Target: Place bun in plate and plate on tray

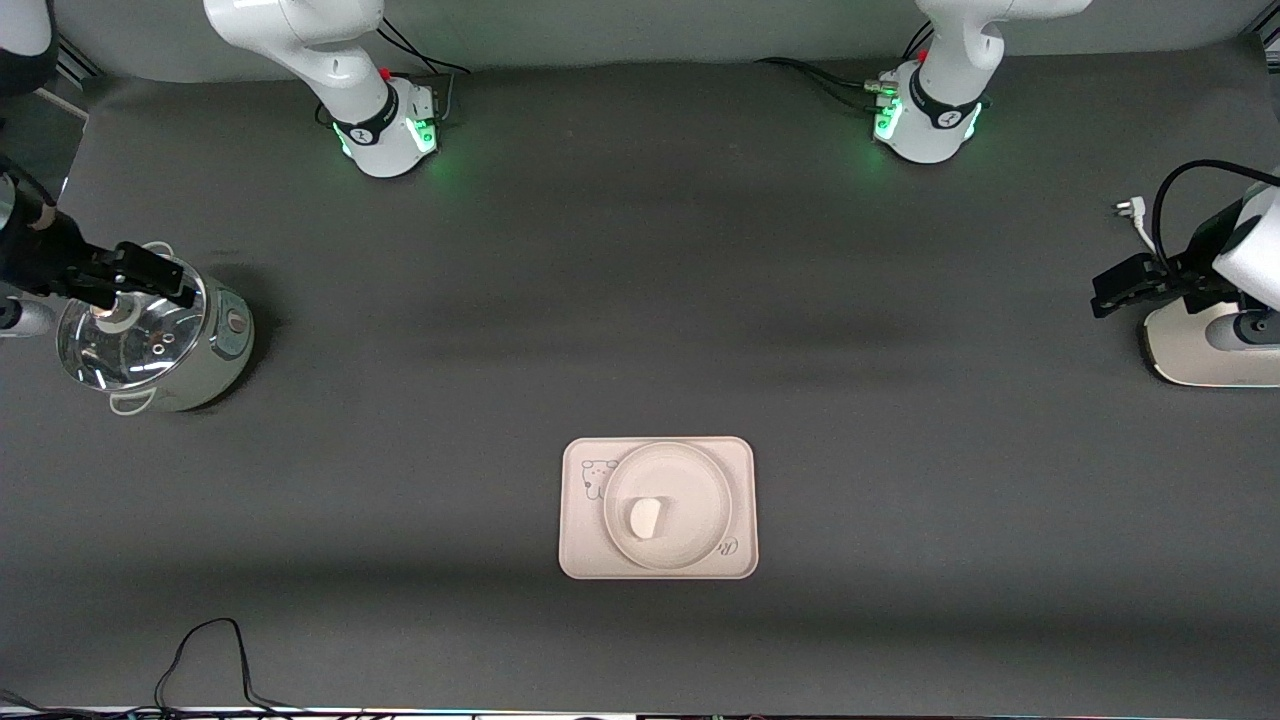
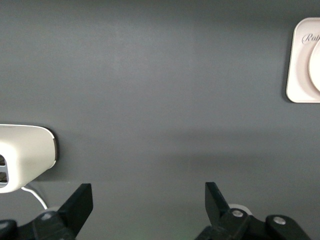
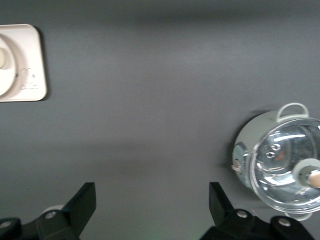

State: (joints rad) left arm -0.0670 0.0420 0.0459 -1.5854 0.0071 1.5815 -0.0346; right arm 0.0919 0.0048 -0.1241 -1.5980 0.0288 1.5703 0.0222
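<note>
The bun [image 1: 645,518] sits in the plate [image 1: 690,470], and the plate sits on the tray [image 1: 580,550], so the job looks done. Well away from the tray, the right end effector [image 1: 150,275] hangs open over a pot [image 1: 200,370] and the left end effector [image 1: 1120,290] hangs open over a white box [image 1: 1190,350]; I think nothing more is needed but waiting.

Bun [image 1: 645,518] in plate [image 1: 690,470], plate on tray [image 1: 580,555], mid-table; both grippers empty, apart.
</note>
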